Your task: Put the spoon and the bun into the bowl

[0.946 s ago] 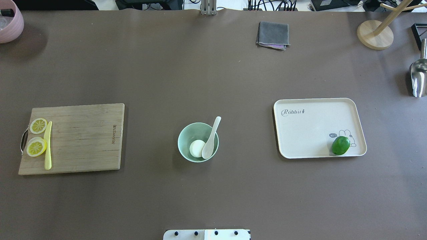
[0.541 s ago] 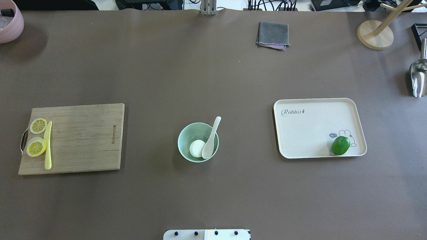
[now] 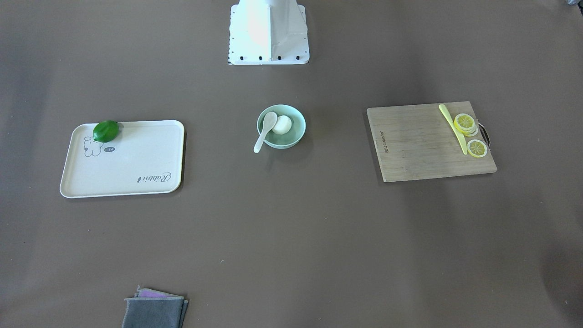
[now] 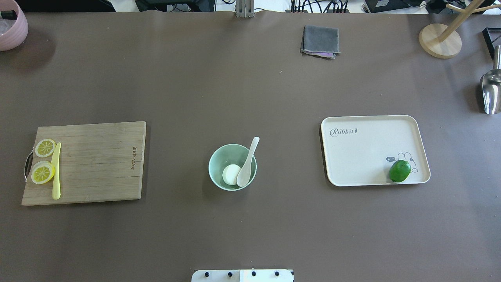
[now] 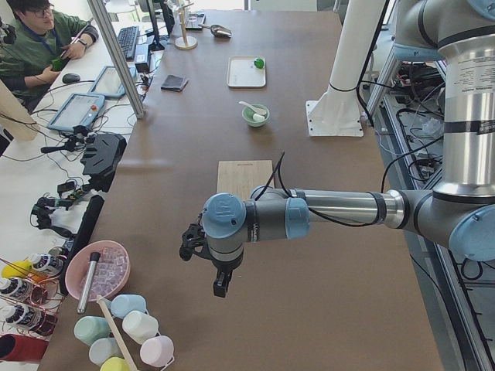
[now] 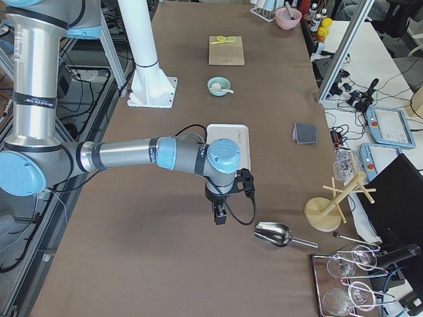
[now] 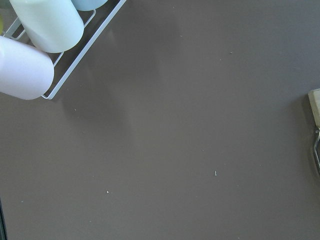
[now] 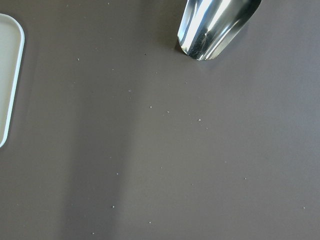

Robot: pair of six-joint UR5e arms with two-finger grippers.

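The mint-green bowl (image 4: 217, 157) stands at the table's middle, also in the front-facing view (image 3: 297, 124). The white bun (image 4: 230, 174) lies inside it (image 3: 283, 125). The white spoon (image 4: 247, 161) rests with its head in the bowl beside the bun and its handle over the rim (image 3: 263, 134). My left gripper (image 5: 220, 291) hangs above the table's far left end, far from the bowl. My right gripper (image 6: 220, 218) hangs near the metal scoop at the right end. Both show only in side views, so I cannot tell whether they are open or shut.
A wooden cutting board (image 4: 98, 164) with lemon slices (image 4: 43, 172) and a yellow knife (image 4: 56, 172) lies left. A cream tray (image 4: 368, 152) with a green fruit (image 4: 399, 170) lies right. A grey cloth (image 4: 320, 41), metal scoop (image 4: 491, 92), wooden stand (image 4: 440, 39) and pink bowl (image 4: 11, 27) sit at the edges.
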